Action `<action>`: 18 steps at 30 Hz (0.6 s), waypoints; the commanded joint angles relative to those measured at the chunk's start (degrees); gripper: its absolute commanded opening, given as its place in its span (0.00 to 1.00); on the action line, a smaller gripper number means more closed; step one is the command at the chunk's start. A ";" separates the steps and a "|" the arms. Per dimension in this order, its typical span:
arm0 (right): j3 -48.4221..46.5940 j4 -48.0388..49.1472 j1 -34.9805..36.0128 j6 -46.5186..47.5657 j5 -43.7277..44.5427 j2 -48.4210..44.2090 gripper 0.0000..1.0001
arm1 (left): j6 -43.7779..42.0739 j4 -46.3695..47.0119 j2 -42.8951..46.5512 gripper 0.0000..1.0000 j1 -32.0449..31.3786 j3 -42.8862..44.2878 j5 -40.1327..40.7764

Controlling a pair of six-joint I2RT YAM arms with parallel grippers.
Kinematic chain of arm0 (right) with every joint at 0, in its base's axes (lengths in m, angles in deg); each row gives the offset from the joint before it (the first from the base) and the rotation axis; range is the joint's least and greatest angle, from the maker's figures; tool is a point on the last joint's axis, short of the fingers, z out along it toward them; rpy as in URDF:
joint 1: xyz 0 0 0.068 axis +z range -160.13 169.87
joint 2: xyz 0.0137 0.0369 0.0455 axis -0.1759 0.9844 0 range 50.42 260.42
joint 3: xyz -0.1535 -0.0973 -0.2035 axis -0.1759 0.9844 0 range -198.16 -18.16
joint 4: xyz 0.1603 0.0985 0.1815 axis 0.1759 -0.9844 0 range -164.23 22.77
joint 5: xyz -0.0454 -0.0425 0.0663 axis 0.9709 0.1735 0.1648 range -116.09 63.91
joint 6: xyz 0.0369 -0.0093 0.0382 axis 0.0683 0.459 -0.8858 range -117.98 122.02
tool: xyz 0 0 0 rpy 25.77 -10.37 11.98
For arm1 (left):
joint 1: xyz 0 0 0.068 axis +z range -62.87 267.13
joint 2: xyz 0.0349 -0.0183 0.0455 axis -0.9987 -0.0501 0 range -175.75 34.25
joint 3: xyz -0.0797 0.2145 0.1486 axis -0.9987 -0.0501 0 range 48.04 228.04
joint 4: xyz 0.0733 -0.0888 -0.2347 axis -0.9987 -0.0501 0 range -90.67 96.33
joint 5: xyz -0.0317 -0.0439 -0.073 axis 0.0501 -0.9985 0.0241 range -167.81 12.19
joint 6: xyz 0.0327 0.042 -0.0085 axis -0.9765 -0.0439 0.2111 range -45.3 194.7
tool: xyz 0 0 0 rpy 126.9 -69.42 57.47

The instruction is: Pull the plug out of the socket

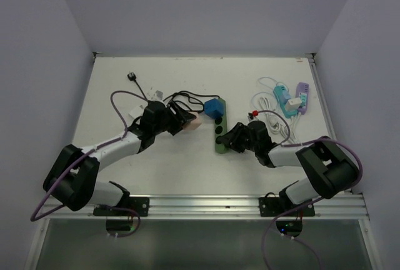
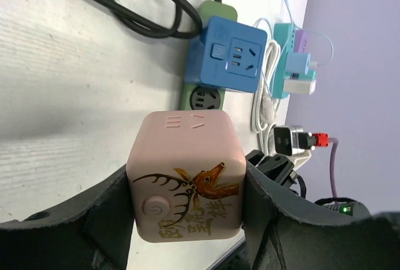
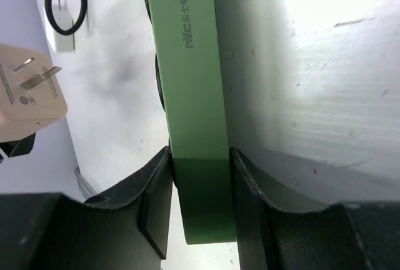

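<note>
Bright even light; glare on table (image 3: pixel 325 1); soft shadows

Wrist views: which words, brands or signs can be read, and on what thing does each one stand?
"nVc", then Chinese characters too small to read: side of the green power strip.
Gold Chinese characters under the deer drawing: pink cube adapter, too stylised to read.
Power sign, no words: round button on the same pink face.
Small print beside the pins of the pink cube adapter, right wrist view: too small to read.
</note>
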 commanded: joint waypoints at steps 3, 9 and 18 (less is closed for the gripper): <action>3.64 -18.61 -1.81 -0.06 13.41 3.41 0.00 | -1.82 1.13 0.89 0.00 2.43 2.29 -3.41; 3.64 -17.73 -1.81 0.64 12.89 3.50 0.00 | -9.37 -10.72 3.52 0.00 2.87 6.76 3.95; 2.76 -15.27 -1.81 2.31 9.81 5.43 0.00 | -22.12 -39.56 5.63 0.00 4.63 12.32 33.57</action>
